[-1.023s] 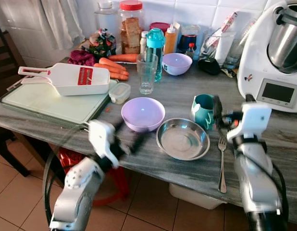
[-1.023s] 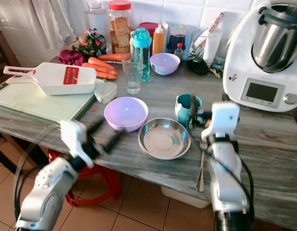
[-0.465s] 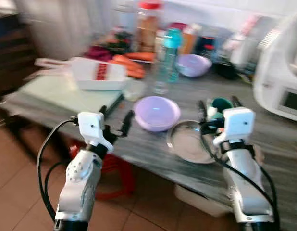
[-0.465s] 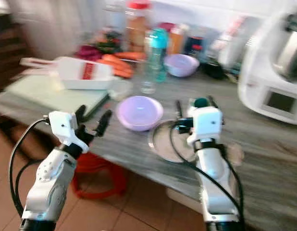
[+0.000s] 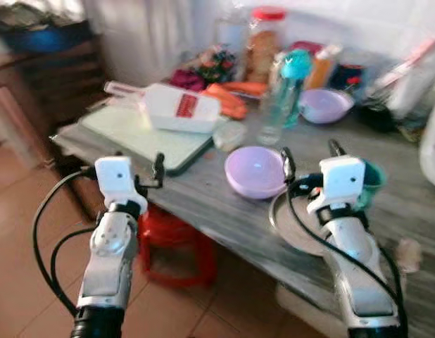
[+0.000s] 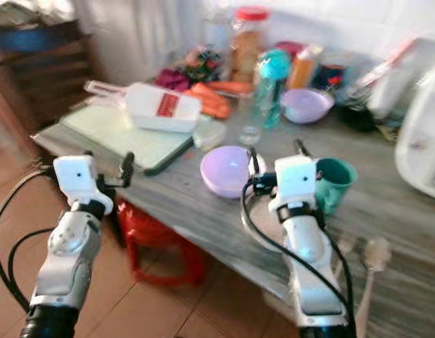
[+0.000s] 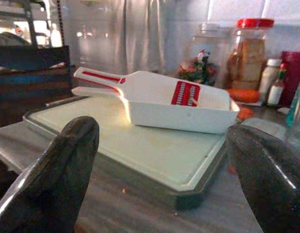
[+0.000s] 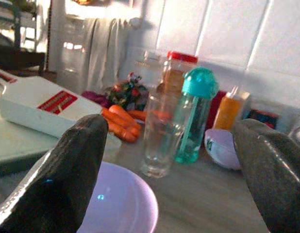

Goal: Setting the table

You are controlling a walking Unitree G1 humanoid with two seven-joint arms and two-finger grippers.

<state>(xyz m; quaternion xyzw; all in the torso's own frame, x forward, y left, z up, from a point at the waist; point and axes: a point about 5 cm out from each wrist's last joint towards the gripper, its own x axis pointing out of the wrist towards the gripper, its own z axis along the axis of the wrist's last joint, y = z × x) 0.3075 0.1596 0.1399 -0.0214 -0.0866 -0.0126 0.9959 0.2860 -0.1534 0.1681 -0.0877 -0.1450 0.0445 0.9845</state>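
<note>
You're looking at two silver arms with smooth, rounded metallic shells that narrow toward the wrists. Each wrist carries a boxy white housing with a small dark spot on its face, and the left end effector (image 5: 140, 184) and right end effector (image 5: 307, 156) each extend from one as two long black fingers. Black cables loop loosely off both arms: on the left arm they arc out wide to the side, on the right they curl from the white housing down along the forearm. Up close, your left fingers (image 7: 53, 179) and right fingers (image 8: 58, 174) look thick, rounded and matte black, with a faint sheen
</note>
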